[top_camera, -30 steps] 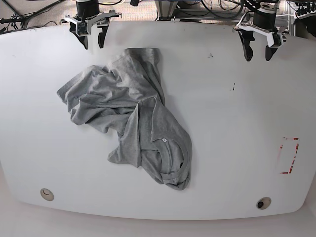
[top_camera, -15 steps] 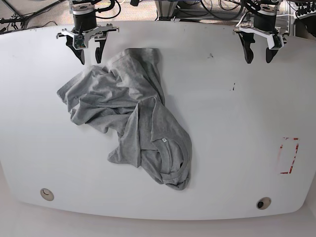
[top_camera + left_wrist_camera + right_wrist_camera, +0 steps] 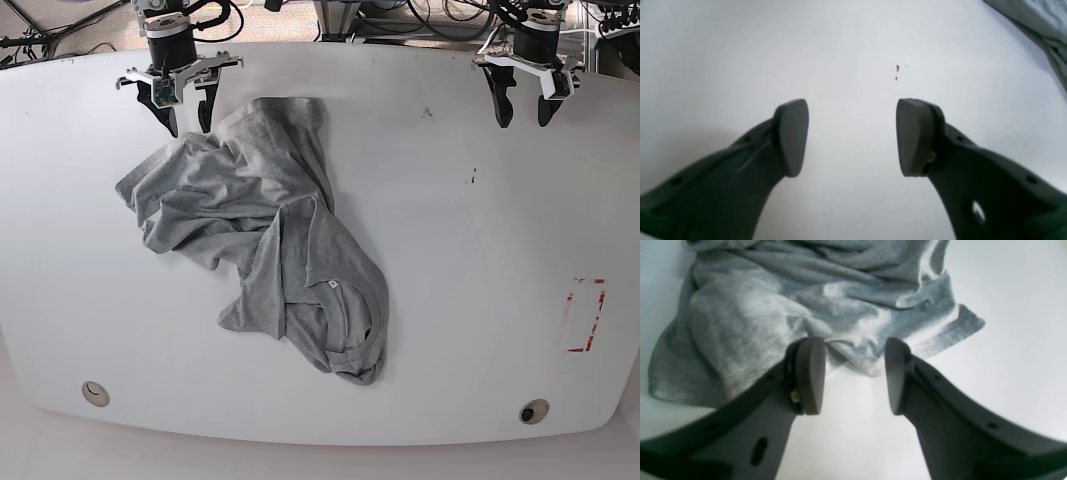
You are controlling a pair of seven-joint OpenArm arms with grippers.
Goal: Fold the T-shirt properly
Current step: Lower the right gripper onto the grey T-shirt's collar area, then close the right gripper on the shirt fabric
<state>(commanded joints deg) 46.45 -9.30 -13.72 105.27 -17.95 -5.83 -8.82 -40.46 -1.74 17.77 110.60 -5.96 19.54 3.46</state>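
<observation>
The heather-grey T-shirt (image 3: 265, 230) lies crumpled on the white table (image 3: 470, 260), left of centre, with its small white neck tag (image 3: 331, 285) facing up. No lettering shows. My right gripper (image 3: 185, 122) is open and empty, just above the shirt's far-left edge. In the right wrist view its jaws stand apart (image 3: 853, 376) over bare table, right at the shirt's hem (image 3: 853, 326). My left gripper (image 3: 520, 110) is open and empty at the far right of the table, well away from the shirt. In the left wrist view (image 3: 851, 136) a shirt corner (image 3: 1040, 26) shows at top right.
A red-outlined rectangle (image 3: 585, 315) is marked near the table's right edge. Round holes sit near the front corners (image 3: 95, 393) (image 3: 533, 411). Small dark specks (image 3: 474, 177) mark the table right of centre. Cables and gear lie beyond the far edge.
My right gripper has moved down toward the shirt's far-left edge. My left gripper has barely moved and stays open. The shirt has not moved.
</observation>
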